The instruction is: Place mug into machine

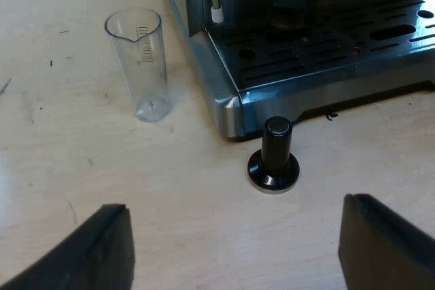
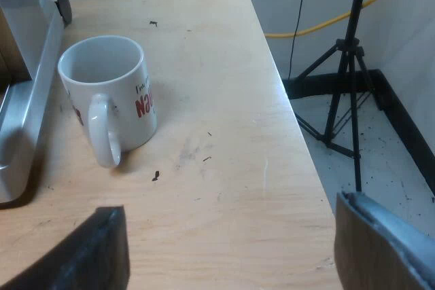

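Black, blunt fingers of the left gripper (image 1: 234, 249) spread wide, empty, over the pale wooden table (image 1: 190, 195). Just ahead stands the round-based tamper (image 1: 273, 155) with its black knob, then the steel espresso machine (image 1: 228, 106) with its slotted tray (image 1: 306, 56), a clear measuring glass (image 1: 139, 66) near its corner. The right gripper (image 2: 228, 249), equally spread and empty, faces the glossy white mug (image 2: 109, 96), handle toward it, on the table beside the machine.

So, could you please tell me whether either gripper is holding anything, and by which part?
Nothing is held: the left gripper and right gripper have open jaws; the mug stands free.
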`<state>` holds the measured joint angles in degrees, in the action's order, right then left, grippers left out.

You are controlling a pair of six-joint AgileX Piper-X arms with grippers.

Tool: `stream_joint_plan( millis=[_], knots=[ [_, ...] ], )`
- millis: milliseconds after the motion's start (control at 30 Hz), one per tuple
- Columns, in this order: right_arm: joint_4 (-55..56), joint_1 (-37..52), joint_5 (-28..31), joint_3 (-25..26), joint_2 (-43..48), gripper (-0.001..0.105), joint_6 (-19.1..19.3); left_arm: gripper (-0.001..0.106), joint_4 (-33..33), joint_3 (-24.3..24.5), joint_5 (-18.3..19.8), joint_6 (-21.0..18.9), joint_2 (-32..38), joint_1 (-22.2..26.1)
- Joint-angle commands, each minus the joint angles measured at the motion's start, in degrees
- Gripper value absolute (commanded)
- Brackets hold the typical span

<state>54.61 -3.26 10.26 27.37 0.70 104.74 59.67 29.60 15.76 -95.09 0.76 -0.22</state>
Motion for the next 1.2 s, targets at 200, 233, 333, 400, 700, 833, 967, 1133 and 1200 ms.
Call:
stream_joint_plan(
  millis=[200,233,333,400,700,833,967,1133,1200],
  knots=[
    [-0.59,0.24,0.11,0.36,1.95,0.064,0.51,0.065,-1.35,0.08,-0.61,-1.99,7.21,-0.26],
    [-0.59,0.24,0.11,0.36,1.99,0.064,0.51,0.065,-1.55,0.08,-0.61,-2.13,6.57,-0.26],
    [2.01,0.24,0.11,1.79,1.99,0.064,0.51,0.065,-1.96,0.72,0.16,-3.09,3.80,-0.26],
    [5.31,0.24,0.11,3.44,1.75,0.064,0.51,0.065,-2.01,1.87,2.43,-3.07,1.54,-0.26],
    [15.30,0.24,-0.82,14.42,-3.00,0.064,0.51,0.065,-7.33,10.91,3.67,-4.16,-8.76,-3.05],
    [15.30,0.24,-4.35,18.37,-7.69,0.064,1.00,0.065,-7.83,14.88,3.77,-4.16,-13.94,-7.36],
    [14.97,0.24,-6.68,20.57,-12.99,0.064,1.00,0.065,-9.46,17.30,4.48,-3.93,-18.64,-10.57],
    [12.42,0.24,-9.72,22.52,-20.62,0.064,1.17,0.065,-13.10,19.22,5.72,-3.93,-25.38,-14.61],
    [11.00,0.24,-9.76,22.83,-22.66,0.064,1.17,0.065,-14.93,19.20,6.32,-3.93,-27.38,-16.12]
  ],
)
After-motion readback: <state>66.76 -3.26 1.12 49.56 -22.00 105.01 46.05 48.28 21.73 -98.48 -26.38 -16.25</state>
